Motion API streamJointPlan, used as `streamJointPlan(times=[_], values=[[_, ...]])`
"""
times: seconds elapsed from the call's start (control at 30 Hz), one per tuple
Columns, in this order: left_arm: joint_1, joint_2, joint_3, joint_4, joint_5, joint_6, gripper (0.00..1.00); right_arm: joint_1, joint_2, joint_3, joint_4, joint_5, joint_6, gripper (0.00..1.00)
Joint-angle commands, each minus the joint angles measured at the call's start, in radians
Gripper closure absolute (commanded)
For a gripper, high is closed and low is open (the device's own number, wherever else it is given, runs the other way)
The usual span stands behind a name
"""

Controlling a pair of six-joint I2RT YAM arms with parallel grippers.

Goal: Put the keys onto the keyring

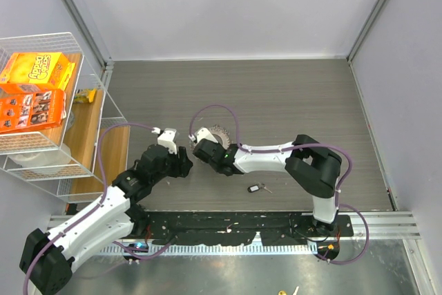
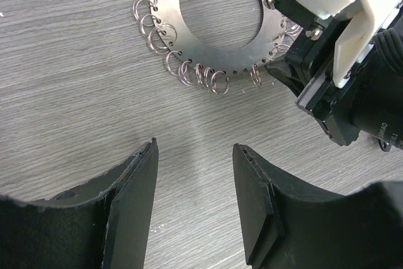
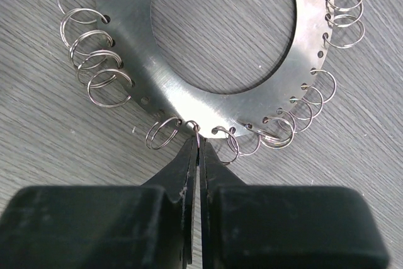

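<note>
The keyring is a flat silvery disc (image 1: 219, 131) with a wide hole and many small wire split rings hung round its rim, lying on the table. It fills the top of the right wrist view (image 3: 135, 42) and shows in the left wrist view (image 2: 208, 58). My right gripper (image 3: 197, 137) is shut on one small split ring (image 3: 196, 127) at the disc's near edge. My left gripper (image 2: 195, 146) is open and empty, just short of the disc, over bare table. A tiny black-headed key (image 1: 257, 188) lies loose to the right, near the front edge.
A wire basket (image 1: 90, 112) with orange cereal boxes (image 1: 34, 70) stands at the far left beside a wooden board (image 1: 83, 136). The right arm's wrist (image 2: 340, 80) crowds the right side of the left wrist view. Grey walls close in the table.
</note>
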Motion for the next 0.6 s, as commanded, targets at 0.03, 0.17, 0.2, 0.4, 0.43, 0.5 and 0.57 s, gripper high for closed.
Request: streamJointPlan(times=[0.03,0.17,0.2,0.4,0.43,0.5,0.57], values=[[0.006,-0.003,0.001,0.044,0.002,0.0,0.44,-0.003,-0.039,0.001,0.04,-0.001,0.0,0.95],[0.006,-0.022,-0.002,0.053,0.025,0.008,0.44,-0.001,-0.142,-0.043,0.03,-0.029,-0.004,0.95],[0.006,-0.029,-0.004,0.063,0.042,0.009,0.44,0.0,-0.16,-0.059,0.026,-0.035,-0.009,0.94],[0.004,-0.141,-0.038,0.145,0.212,0.045,0.44,0.003,-0.402,-0.135,-0.018,-0.127,-0.049,0.94],[0.004,-0.164,-0.038,0.152,0.24,0.046,0.44,0.003,-0.429,-0.14,-0.039,-0.153,-0.055,0.95],[0.004,-0.209,-0.027,0.152,0.281,0.045,0.4,0.003,-0.481,-0.148,-0.07,-0.201,-0.07,0.94],[0.004,-0.248,-0.004,0.135,0.337,0.055,0.36,0.002,-0.535,-0.148,-0.099,-0.254,-0.087,0.94]])
